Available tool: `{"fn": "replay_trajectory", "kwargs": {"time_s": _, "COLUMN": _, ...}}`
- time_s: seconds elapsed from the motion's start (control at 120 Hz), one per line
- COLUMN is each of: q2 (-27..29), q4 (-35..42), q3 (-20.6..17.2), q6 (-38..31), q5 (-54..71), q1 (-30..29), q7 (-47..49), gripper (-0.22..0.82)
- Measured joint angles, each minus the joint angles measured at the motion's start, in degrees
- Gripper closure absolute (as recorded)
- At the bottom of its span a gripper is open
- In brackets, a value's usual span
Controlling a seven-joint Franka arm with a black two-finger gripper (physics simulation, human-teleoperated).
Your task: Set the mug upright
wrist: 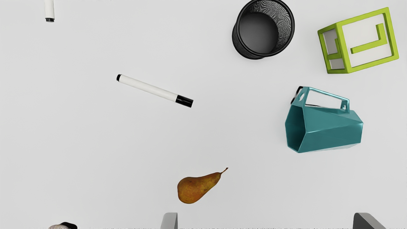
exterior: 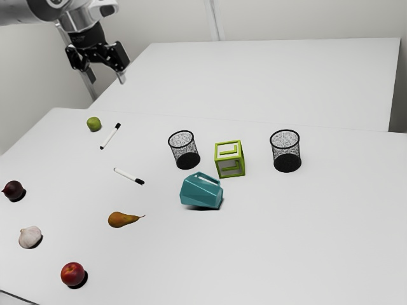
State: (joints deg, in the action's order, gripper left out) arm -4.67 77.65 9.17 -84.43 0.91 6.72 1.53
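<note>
The mug (wrist: 334, 128) lies on its side on the bench (exterior: 286, 241), its handle (wrist: 329, 93) towards the green-framed cube (wrist: 365, 41); 1 of its flat facets probably stops it rolling. The fingers (wrist: 170, 221) stand wide apart above the bench, holding nothing, which should leave room to straddle the mug.

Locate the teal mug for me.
The teal mug lies on its side near the exterior view's middle, between the green-framed block and the pear.
</note>
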Motion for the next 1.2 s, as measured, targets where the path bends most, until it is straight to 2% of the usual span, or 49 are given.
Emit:
{"fn": "replay_trajectory", "kwargs": {"time_s": 0.192, "q2": 0.8, "q4": 4.8, "q3": -0.4, "q6": -1.8, "q5": -3.1, "q1": -0.1, "q7": -0.1, "gripper": 0.00}}
{"fn": "replay_trajectory", "kwargs": {"time_s": 0.383, "q2": 3.0, "q4": 30.6, "q3": 2.6, "q6": -14.4, "q5": -26.2, "q1": 0.6, "q7": -5.5, "gripper": 0.00}}
{"fn": "replay_trajectory", "kwargs": {"time_s": 0.475, "q2": 2.4, "q4": 37.7, "q3": 3.0, "q6": -21.1, "q5": -36.2, "q1": -0.4, "q7": -10.1, "gripper": 0.00}}
{"fn": "replay_trajectory", "kwargs": {"time_s": 0.617, "q2": -1.3, "q4": 40.6, "q3": 3.1, "q6": -28.5, "q5": -47.6, "q1": -0.8, "q7": -17.7, "gripper": 0.00}}
{"fn": "replay_trajectory", "kwargs": {"time_s": 0.775, "q2": -4.0, "q4": 43.4, "q3": 3.8, "q6": -32.7, "q5": -56.4, "q1": -0.2, "q7": -25.8, "gripper": 0.00}}
{"fn": "replay_trajectory", "kwargs": {"time_s": 1.0, "q2": -5.8, "q4": 47.8, "q3": 3.8, "q6": -35.0, "q5": -68.1, "q1": -0.2, "q7": -36.1, "gripper": 0.00}}
{"fn": "replay_trajectory", "kwargs": {"time_s": 1.2, "q2": -6.8, "q4": 49.1, "q3": 3.8, "q6": -33.9, "q5": -76.6, "q1": -0.2, "q7": -43.3, "gripper": 0.00}}
